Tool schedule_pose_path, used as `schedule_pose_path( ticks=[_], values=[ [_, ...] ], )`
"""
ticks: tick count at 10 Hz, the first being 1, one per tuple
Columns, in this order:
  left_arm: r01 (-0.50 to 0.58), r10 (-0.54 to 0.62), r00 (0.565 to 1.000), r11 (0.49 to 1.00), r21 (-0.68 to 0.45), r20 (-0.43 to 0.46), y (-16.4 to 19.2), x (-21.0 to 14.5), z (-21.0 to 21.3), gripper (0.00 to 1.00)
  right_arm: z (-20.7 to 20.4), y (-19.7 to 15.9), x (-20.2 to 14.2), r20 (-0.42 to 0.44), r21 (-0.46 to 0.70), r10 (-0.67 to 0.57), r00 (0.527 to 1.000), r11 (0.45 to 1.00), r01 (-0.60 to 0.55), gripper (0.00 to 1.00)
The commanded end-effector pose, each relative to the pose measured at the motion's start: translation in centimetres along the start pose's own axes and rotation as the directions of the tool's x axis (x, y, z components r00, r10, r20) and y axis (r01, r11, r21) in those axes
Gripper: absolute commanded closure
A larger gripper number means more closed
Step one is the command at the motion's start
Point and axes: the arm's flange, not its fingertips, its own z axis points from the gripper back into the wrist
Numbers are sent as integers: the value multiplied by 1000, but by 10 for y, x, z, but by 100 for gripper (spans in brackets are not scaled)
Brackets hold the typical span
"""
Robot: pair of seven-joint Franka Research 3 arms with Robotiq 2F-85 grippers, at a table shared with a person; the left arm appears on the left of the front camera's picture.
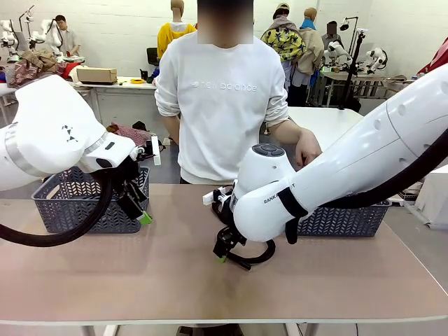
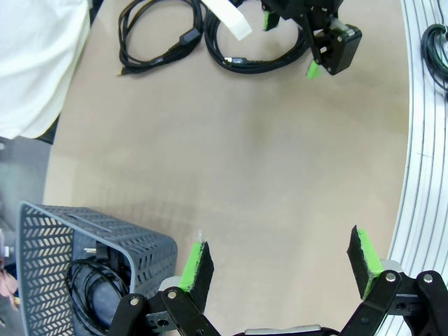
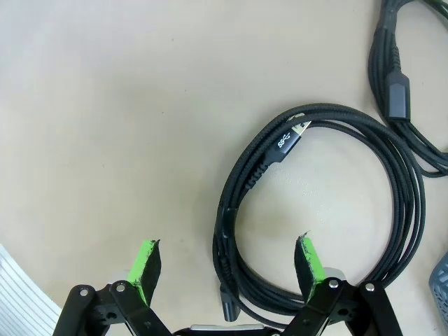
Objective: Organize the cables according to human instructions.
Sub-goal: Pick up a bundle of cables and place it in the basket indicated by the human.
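One coiled black cable (image 3: 231, 203) with a USB plug lies on the table under my right gripper (image 3: 227, 269). The gripper is open, and the coil's near side runs between its green fingertips. In the front view this coil (image 1: 260, 257) shows beneath the right gripper (image 1: 224, 250) at mid-table. A second cable (image 3: 395, 91) lies just beyond it. The left wrist view shows both coils (image 2: 157, 31) (image 2: 252, 56) on the table and a further cable (image 2: 87, 283) inside the grey basket (image 2: 150, 245). My left gripper (image 2: 280, 262) hangs open and empty beside that basket (image 1: 91, 206).
A person in a white sweatshirt (image 1: 224, 105) stands at the far side, one hand (image 1: 306, 148) over the right grey basket (image 1: 343, 218). The table's near edge has a metal rail (image 2: 420, 140). Bare tabletop lies between the two arms.
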Motion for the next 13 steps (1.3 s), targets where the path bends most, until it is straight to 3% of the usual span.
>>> schedule_pose_path(
  ticks=[1,6,7,8,11,12,13],
  values=[
    [-2,2,1000,1000,-5,1,1,0,1,0,-7,6,16,-19,-51,-17,1000,999,16,0],
    [-2,2,1000,1000,-5,1,1,0,1,0,-13,4,24,-40,-77,-23,999,997,20,0],
    [-2,2,1000,1000,-5,1,1,0,1,0,-13,4,25,-29,-63,-24,999,998,22,14],
    [-2,2,1000,1000,-5,1,1,0,1,0,-14,3,25,-29,-39,-33,999,999,32,20],
    [-2,2,1000,1000,-5,1,1,0,1,0,-14,1,26,-27,-12,-49,998,999,49,53],
    [-2,2,1000,1000,-5,1,1,0,1,0,-14,0,26,-22,-9,-56,998,998,56,59],
    [-2,2,1000,1000,-5,1,1,0,1,0,-14,0,26,-23,4,-59,998,998,59,73]
  ],
)
